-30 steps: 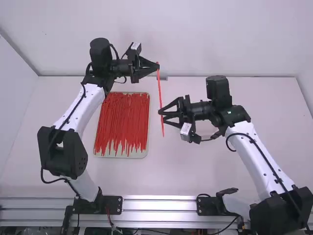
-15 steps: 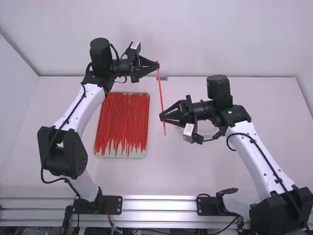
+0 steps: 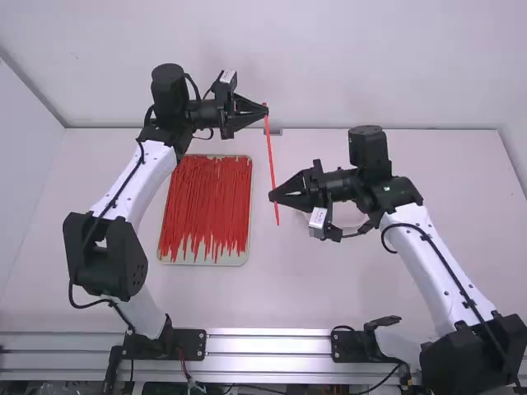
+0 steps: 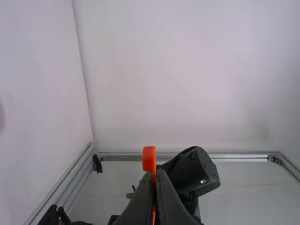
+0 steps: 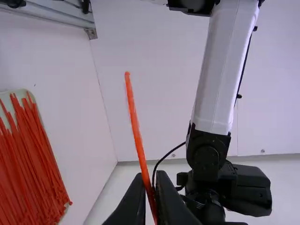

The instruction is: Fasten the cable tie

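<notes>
Cable tie (image 3: pixel 270 160) is hanging straight in the air, right of the tray (image 3: pixel 202 261) of red ties. Left fingers (image 3: pixel 254 107) are pinching its far end, and right fingers (image 5: pixel 131 204) are pinching its lower part. It is not making a loop yet.

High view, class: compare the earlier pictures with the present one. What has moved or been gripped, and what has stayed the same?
The right claw narrowed from wide open and has closed on the long red plastic cable tie near its lower end, nudging that end slightly. The left claw kept pinching the tie's top end, and the beige tray of red ties stayed put.
</notes>
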`<state>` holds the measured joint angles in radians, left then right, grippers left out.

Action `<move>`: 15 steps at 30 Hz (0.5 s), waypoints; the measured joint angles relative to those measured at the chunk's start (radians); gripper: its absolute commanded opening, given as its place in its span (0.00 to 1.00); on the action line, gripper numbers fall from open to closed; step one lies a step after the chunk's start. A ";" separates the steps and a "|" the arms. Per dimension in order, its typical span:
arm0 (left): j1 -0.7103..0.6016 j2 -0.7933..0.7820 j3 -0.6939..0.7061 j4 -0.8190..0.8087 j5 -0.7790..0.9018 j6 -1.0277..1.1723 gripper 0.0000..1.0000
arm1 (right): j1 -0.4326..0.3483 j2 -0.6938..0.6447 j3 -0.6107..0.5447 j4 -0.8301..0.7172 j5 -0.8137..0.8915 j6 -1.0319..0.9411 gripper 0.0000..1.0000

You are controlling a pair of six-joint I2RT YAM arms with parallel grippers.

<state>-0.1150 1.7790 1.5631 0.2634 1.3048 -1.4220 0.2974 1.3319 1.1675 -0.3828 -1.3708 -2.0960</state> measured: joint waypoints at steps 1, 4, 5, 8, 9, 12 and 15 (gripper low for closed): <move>0.000 0.000 0.000 0.000 0.002 0.000 0.02 | 0.000 0.000 0.000 0.002 0.000 0.001 0.08; 0.000 0.000 0.000 0.000 0.011 0.000 0.02 | 0.000 0.000 0.000 0.009 0.000 0.003 0.08; 0.000 0.000 0.000 0.000 0.012 0.000 0.02 | 0.000 0.000 0.000 0.009 0.000 0.001 0.08; 0.000 0.000 0.000 0.000 0.021 0.000 0.02 | 0.000 0.000 0.000 0.010 0.000 0.001 0.00; 0.000 0.000 0.000 0.001 0.022 0.000 0.02 | 0.000 0.000 0.000 0.010 0.000 0.000 0.00; 0.000 0.000 0.000 0.000 0.023 0.003 0.02 | 0.000 0.000 0.000 0.012 -0.004 0.019 0.00; 0.000 0.000 0.000 0.000 0.027 0.052 0.02 | 0.000 0.000 0.000 0.047 -0.032 0.175 0.00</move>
<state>-0.1150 1.7790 1.5635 0.2634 1.3323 -1.3697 0.2974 1.3319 1.1675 -0.3363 -1.4025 -1.9213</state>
